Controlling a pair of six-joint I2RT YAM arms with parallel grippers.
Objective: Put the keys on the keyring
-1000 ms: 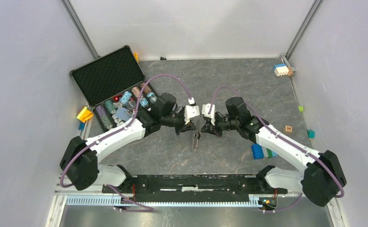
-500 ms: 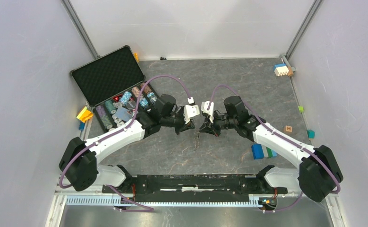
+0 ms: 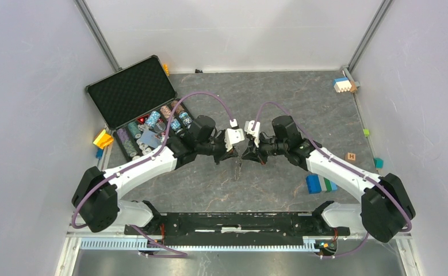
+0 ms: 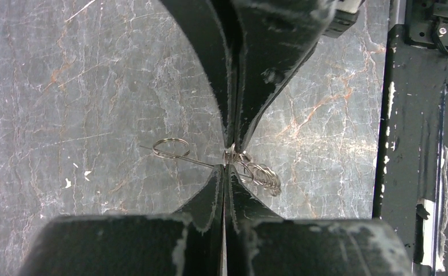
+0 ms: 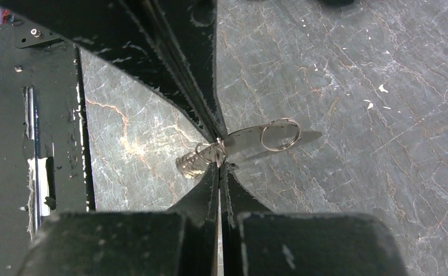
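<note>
Top external: I see both arms bent inward over the middle of the table (image 3: 279, 98), a dark grey mat with marble veining. The left gripper (image 3: 233, 154) and right gripper (image 3: 246, 155) meet tip to tip there. Just below the tips is a thin sliver too small to name. Pale walls (image 3: 227, 29) close the cell on three sides, with metal posts in the far corners. At far left an open black case (image 3: 130, 91) has a foam-lined lid and rows of poker chips (image 3: 152, 123), with yellow blocks (image 3: 102, 138) beside it. A blue-and-white block stack (image 3: 343, 85) sits in the far right corner. A wooden letter cube (image 3: 351, 156) and a blue block (image 3: 313, 183) lie near the right arm. A black base rail (image 3: 233, 221) runs along the near edge.

Left wrist: my left gripper (image 4: 226, 168) is clenched on the keyring (image 4: 233, 156), a bunch of silver wire held above the mat. The right gripper (image 4: 232, 144) comes in from above, also clenched, biting the same spot. A round split loop (image 4: 171, 148) sticks out to one side and a coil of wire loops (image 4: 263, 175) to the other. The mat shows rust-brown and white veins.

Right wrist: the right gripper (image 5: 218, 167) is pinched on the keyring (image 5: 217, 150), the left gripper (image 5: 214, 135) opposite it. A flat strip (image 5: 245, 138) runs out to the split loop (image 5: 280, 134). I cannot tell if it is a key. White flecks dot the mat.
</note>
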